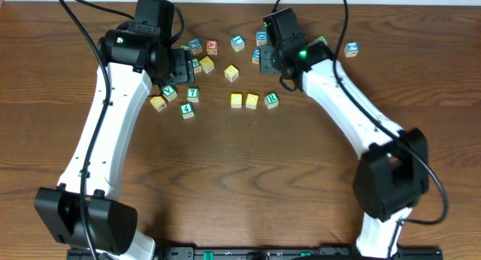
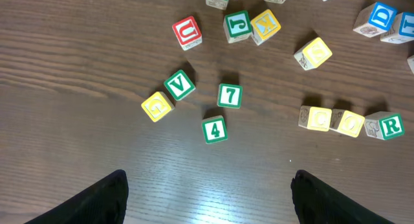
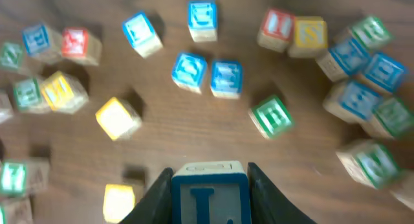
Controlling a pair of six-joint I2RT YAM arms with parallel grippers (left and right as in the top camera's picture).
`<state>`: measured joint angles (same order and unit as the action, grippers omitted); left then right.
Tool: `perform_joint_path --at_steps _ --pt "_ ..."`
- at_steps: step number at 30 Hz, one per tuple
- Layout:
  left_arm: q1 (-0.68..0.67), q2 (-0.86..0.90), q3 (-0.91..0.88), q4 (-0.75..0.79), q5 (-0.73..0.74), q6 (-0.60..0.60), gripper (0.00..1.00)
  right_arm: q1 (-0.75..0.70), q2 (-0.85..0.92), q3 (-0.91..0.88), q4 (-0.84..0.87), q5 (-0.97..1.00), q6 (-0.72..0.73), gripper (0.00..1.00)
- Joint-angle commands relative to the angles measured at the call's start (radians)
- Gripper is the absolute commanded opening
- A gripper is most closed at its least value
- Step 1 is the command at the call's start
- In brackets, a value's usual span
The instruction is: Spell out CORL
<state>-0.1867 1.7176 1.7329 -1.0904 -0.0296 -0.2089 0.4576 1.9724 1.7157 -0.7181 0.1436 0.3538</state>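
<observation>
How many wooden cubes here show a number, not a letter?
2: the small wooden cube with a green 7 and, just below it, the one with a green 4. Others may be hidden or blurred.

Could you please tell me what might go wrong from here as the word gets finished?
The right gripper holds the L block; setting it beside the R block could knock that block into its close yellow neighbour. Loose pieces such as the green block lie ahead and might be clipped in passing.
</observation>
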Motion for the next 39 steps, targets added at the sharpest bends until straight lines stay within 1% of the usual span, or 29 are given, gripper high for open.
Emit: perform_joint_path --at_steps 1,5,9,15,25,35,39 --pt "0.000 0.002 -0.011 0.010 -0.008 0.006 0.80 -0.009 -0.038 0.005 -0.072 0.011 -0.029 0.25" --pt "0.000 0.002 -0.011 0.022 -0.008 0.006 0.80 -0.018 -0.031 -0.010 -0.161 0.011 -0.029 0.25" --pt "0.000 0.002 -0.011 0.028 -0.008 0.006 0.80 -0.022 -0.023 -0.060 -0.153 0.008 -0.026 0.26" --pt "0.000 0.002 -0.011 0.029 -0.008 0.006 0.80 -0.024 -0.021 -0.182 -0.060 0.008 -0.025 0.27" --pt "0.000 0.002 -0.011 0.028 -0.008 0.006 0.80 -0.035 -0.018 -0.360 0.170 0.008 -0.026 0.33" --pt "0.000 0.002 -0.011 0.028 -0.007 0.006 0.80 -0.039 0.021 -0.388 0.238 0.008 -0.033 0.33" --pt "0.000 0.002 -0.011 0.028 -0.007 0.006 0.80 -0.050 0.002 -0.362 0.226 -0.025 -0.033 0.33"
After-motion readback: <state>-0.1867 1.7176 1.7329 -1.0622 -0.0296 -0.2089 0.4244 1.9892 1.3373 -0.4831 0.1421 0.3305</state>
